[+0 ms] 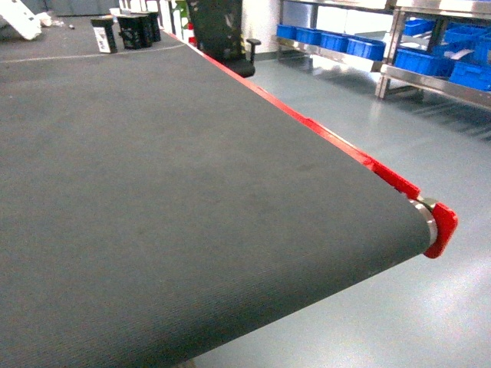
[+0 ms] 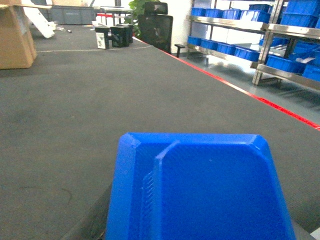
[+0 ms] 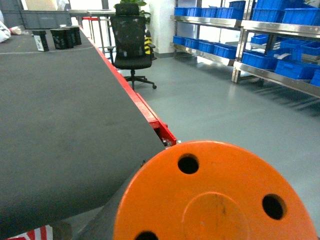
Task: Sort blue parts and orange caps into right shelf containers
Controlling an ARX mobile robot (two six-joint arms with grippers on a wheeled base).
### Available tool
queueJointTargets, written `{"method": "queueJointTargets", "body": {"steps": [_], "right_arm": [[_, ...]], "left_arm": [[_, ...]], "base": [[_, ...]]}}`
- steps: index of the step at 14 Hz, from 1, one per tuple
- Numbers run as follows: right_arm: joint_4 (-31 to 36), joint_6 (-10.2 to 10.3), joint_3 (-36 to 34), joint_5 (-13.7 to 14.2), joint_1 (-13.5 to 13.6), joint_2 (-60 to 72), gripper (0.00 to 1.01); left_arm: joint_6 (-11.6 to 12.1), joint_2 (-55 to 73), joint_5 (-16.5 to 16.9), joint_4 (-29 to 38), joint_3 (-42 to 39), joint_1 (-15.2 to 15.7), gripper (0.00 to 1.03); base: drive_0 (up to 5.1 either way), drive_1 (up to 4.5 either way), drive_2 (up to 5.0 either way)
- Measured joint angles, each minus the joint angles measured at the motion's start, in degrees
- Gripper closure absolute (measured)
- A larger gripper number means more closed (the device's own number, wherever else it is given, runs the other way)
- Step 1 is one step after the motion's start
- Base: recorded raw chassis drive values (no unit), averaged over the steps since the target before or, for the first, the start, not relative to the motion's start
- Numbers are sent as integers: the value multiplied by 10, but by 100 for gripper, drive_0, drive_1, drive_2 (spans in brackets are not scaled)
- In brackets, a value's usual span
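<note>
A blue part [image 2: 200,190], a flat moulded plastic piece with chamfered corners, fills the bottom of the left wrist view and hangs above the dark belt. My left gripper is shut on it; only one dark finger [image 2: 92,220] shows beside it. An orange cap [image 3: 215,200], a round disc with bolt holes, fills the bottom of the right wrist view. My right gripper is shut on it, with a grey finger [image 3: 100,222] at its left. The right shelf containers [image 1: 364,46] [image 2: 280,62] [image 3: 290,67] sit on steel racks across the floor. Neither gripper appears in the head view.
The dark conveyor belt [image 1: 153,199] has a red side rail [image 1: 330,138] and ends at a roller [image 1: 433,222]. Black boxes [image 1: 126,32] stand at its far end. A black office chair [image 3: 131,40] stands beside it, a cardboard box [image 2: 15,37] at far left.
</note>
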Motion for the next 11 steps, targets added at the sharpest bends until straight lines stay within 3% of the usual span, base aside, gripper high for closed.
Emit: {"method": "queueJointTargets", "body": {"steps": [11], "right_arm": [[0, 0, 0, 0, 0, 0, 58]], "left_arm": [[0, 0, 0, 0, 0, 0, 61]], "base": [[-153, -153, -153]]}}
